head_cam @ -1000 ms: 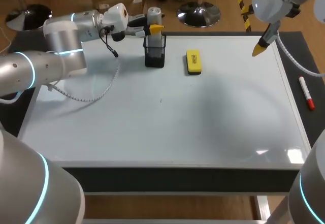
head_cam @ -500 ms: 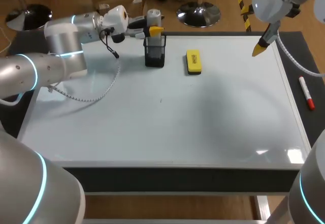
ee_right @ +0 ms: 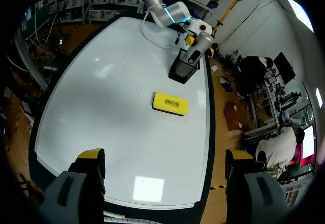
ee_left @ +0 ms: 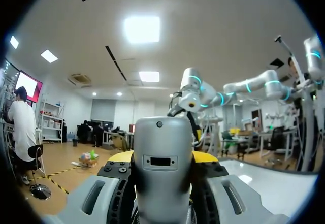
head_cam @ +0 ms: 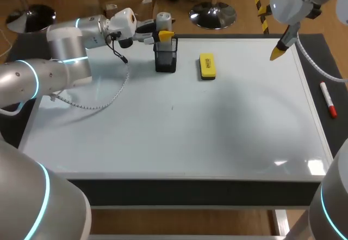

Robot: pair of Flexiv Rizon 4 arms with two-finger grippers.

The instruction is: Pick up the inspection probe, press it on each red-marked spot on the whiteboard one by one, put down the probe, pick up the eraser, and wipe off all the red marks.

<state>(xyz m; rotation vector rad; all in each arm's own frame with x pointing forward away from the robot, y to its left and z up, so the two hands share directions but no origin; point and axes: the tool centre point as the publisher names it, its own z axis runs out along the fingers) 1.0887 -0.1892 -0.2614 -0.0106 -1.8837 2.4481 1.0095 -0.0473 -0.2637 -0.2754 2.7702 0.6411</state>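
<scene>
My left gripper [head_cam: 166, 34] has crept down and back a little, its yellow fingers clamped on the grey cylindrical inspection probe [head_cam: 163, 18] above the black mesh holder [head_cam: 165, 57]; placement looks nearly done; my right gripper [ee_right: 165, 159] hangs wide open over the whiteboard [head_cam: 179, 131]; the yellow block eraser [head_cam: 207, 66] lies beside the holder; I see no red marks.

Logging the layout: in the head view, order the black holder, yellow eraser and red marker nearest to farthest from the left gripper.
From the left gripper, shut on the probe:
1. Black holder, just under it.
2. Yellow eraser, to the holder's right.
3. Red marker, beside the whiteboard, at its right edge.
</scene>
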